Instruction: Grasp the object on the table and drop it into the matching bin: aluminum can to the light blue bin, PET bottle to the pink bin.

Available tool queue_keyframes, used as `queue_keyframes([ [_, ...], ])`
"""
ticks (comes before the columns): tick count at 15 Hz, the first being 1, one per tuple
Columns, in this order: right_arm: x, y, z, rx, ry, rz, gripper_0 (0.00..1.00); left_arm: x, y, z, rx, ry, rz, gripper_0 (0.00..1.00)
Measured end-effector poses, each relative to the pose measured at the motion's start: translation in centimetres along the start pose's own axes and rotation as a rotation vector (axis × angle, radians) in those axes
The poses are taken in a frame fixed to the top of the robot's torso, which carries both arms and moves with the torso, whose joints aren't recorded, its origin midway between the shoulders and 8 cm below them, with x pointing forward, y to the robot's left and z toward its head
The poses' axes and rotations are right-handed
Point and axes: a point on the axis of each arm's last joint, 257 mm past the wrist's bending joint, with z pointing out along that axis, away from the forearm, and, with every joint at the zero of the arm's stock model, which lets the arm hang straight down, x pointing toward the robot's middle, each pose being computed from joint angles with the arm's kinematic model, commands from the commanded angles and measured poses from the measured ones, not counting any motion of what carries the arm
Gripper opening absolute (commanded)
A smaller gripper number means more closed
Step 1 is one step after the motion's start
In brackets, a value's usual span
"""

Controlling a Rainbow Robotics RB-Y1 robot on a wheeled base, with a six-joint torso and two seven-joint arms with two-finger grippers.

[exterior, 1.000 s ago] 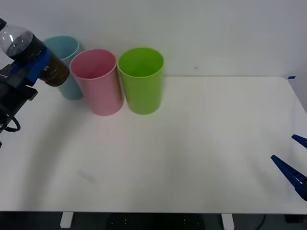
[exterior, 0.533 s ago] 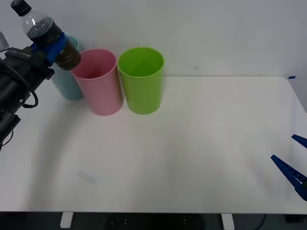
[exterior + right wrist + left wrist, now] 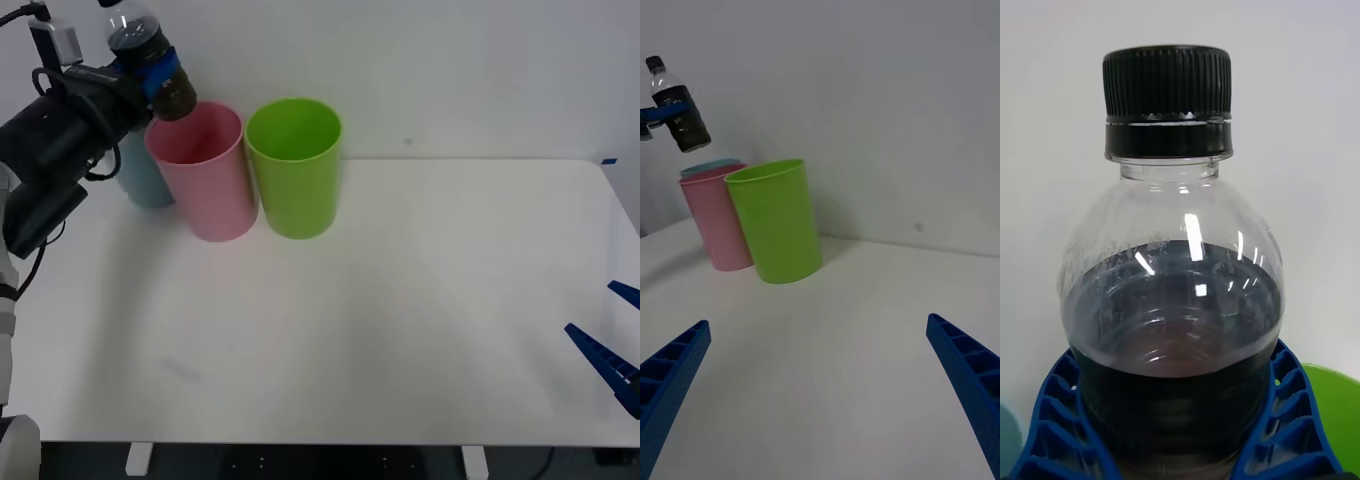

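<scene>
The PET bottle (image 3: 140, 45), clear with a black cap and dark liquid, hangs tilted in the air, its base just over the left rim of the pink bin (image 3: 208, 175). My left gripper (image 3: 157, 72) is shut on its dark lower half; the left wrist view shows the bottle (image 3: 1176, 300) between blue fingers (image 3: 1052, 427). Behind my left arm, the light blue bin (image 3: 148, 180) is partly hidden. My right gripper (image 3: 612, 345) rests open and empty at the right front of the table (image 3: 400, 300). From that wrist I see the bottle (image 3: 679, 105) above the pink bin (image 3: 715, 225).
A lime green bin (image 3: 295, 165) stands right of the pink one, touching it or nearly so. All three bins stand in a row at the table's far left. A wall rises close behind them.
My left gripper has carried the bottle to the right, from beside the light blue bin to over the pink bin's left rim. The right arm has stayed still.
</scene>
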Motion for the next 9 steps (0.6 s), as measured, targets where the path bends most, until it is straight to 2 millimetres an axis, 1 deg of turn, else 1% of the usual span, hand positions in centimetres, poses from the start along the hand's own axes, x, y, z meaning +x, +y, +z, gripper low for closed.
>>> queue_keyframes([
  [3,0.0,0.0,0.0,0.000,0.000,0.000,1.00,0.7,0.0,2.3,0.004,0.039,0.018,0.01],
  [4,0.0,0.0,0.0,0.000,0.000,0.000,1.00,1.0,0.0,2.7,0.005,0.049,0.020,0.01],
  [9,0.0,0.0,0.0,0.000,0.000,0.000,1.00,1.4,-0.5,3.1,0.012,0.059,0.023,0.03],
])
